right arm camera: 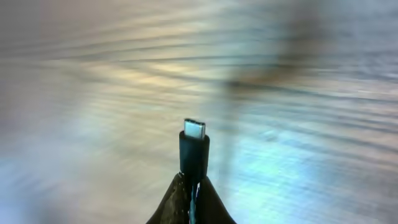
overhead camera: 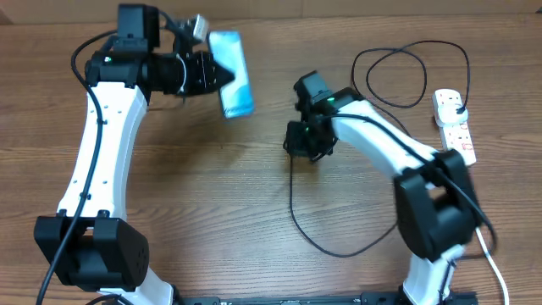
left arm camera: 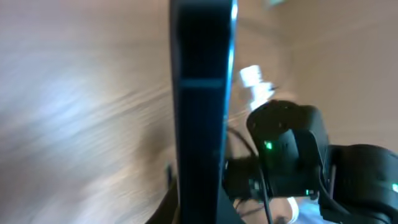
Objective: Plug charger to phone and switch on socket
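left gripper (overhead camera: 218, 76) clamped on the phone (overhead camera: 233, 72). right gripper (overhead camera: 306, 140), to the right of the phone and apart from it, pinched on the charger (overhead camera: 295, 212) just behind its connector tip (right arm camera: 194, 130). socket (overhead camera: 453, 119) far right of the phone. risk: tip meets the phone's port off-axis, then skids or twists in the jaws. only the right wrist view shows the tip; the left wrist view shows the phone edge-on; overhead alone shows the gap.
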